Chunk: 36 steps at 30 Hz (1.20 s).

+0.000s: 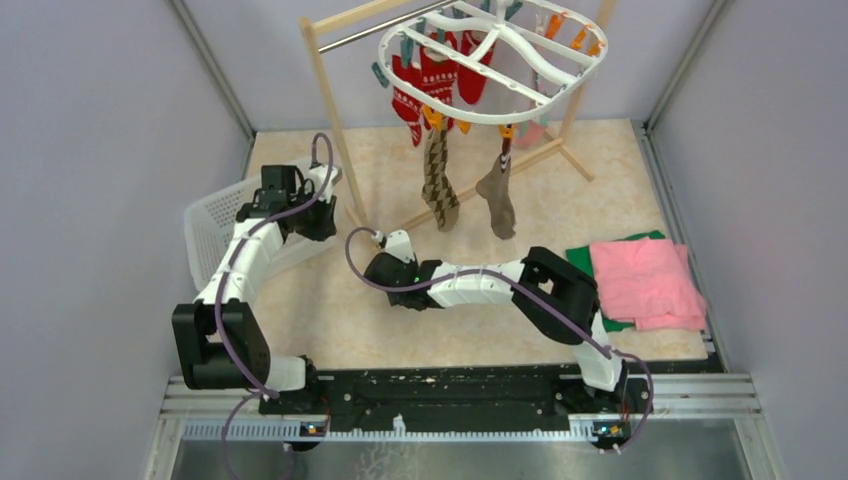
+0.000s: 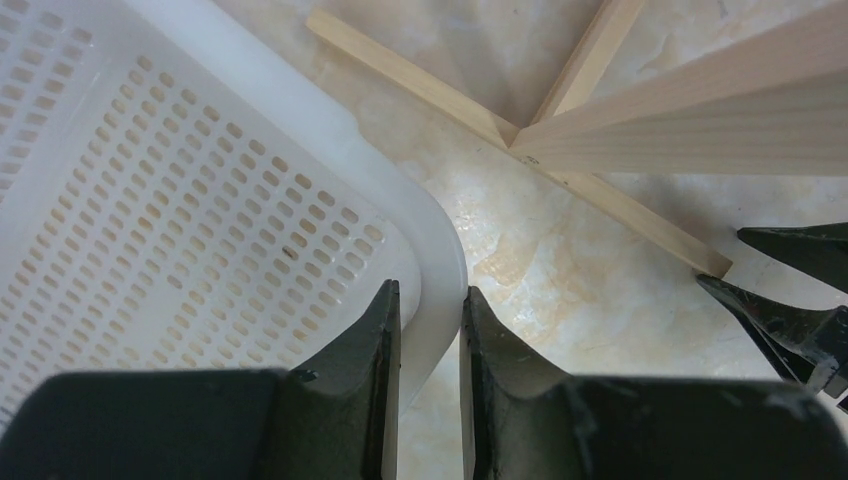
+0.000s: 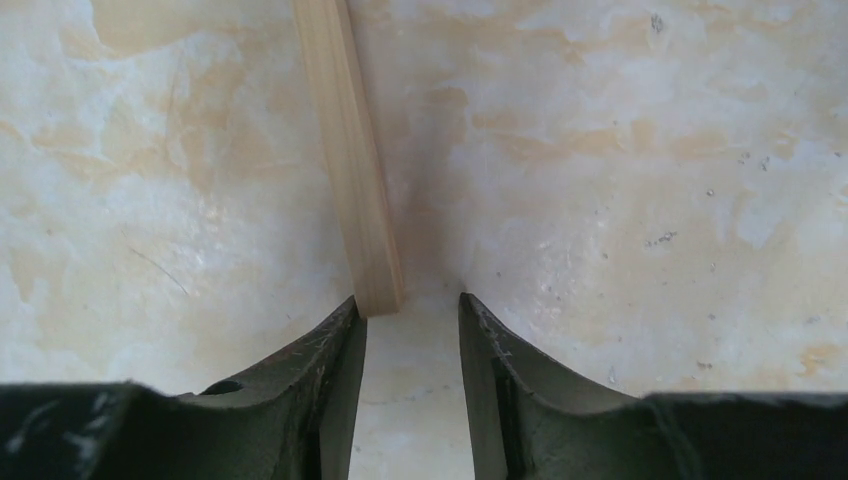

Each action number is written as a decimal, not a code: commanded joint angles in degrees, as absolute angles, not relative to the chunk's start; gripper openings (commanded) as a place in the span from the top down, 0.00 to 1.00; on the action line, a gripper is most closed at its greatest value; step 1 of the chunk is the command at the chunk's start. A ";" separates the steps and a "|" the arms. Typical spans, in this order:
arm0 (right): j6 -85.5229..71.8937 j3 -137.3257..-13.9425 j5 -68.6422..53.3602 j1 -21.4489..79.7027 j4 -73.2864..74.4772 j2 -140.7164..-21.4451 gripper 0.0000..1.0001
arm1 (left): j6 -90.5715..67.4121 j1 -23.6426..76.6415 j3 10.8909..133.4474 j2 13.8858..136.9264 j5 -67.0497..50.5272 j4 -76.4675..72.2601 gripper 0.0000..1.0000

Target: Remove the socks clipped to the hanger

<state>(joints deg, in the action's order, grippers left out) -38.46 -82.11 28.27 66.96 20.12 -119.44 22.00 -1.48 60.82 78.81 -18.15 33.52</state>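
Observation:
The white oval hanger hangs from the wooden rack at the top of the top view. Red socks, a brown argyle sock, a plain brown sock and a pink one dangle from its clips. Both grippers are low and well short of them. My left gripper is shut on the rim of the white mesh basket. My right gripper hovers open just above the table. Nothing lies between its fingers; its left fingertip is beside the end of a rack foot.
The white mesh basket lies tilted at the left. The wooden rack stands on crossed feet on the marbled table. Folded pink and green cloths lie at the right. Grey walls close in on three sides.

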 commanded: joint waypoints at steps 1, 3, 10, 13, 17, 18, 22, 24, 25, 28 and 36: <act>-36.65 -77.81 24.19 66.66 24.48 -116.80 0.57 | 17.07 -10.43 61.15 83.49 -1.20 37.58 1.00; -35.46 -76.27 22.65 66.62 22.54 -114.93 0.52 | 18.00 -10.51 60.19 83.15 -5.92 38.01 1.00; -33.11 -67.82 15.55 66.42 19.28 -102.56 0.29 | 23.92 -10.20 53.63 79.39 -10.60 39.89 1.00; -34.44 -62.82 13.76 64.79 21.27 -96.79 0.27 | 25.28 -10.23 51.63 78.45 -10.40 41.41 1.00; -36.23 -54.94 13.46 59.38 24.61 -88.43 0.27 | 26.40 -10.28 49.85 75.84 -11.54 42.95 1.00; -36.30 -53.54 13.48 56.74 25.18 -86.24 0.27 | 26.59 -10.25 49.90 75.53 -12.20 43.78 1.00; -34.23 -51.65 12.94 44.06 27.05 -80.54 0.27 | 27.83 -10.20 49.73 74.78 -14.30 46.41 1.00; -31.68 -52.93 14.97 38.51 28.25 -80.47 0.27 | 28.91 -10.20 49.30 74.28 -15.52 47.10 1.00; -30.85 -53.64 14.84 35.25 28.35 -81.11 0.28 | 29.53 -10.23 49.12 74.24 -16.20 47.32 1.00; -29.61 -54.26 12.36 25.04 26.10 -83.14 0.31 | 30.87 -10.06 48.20 74.51 -17.94 47.14 1.00; -29.81 -59.94 7.80 9.60 23.14 -90.87 0.33 | 35.18 -7.33 46.91 76.62 -18.88 47.44 0.79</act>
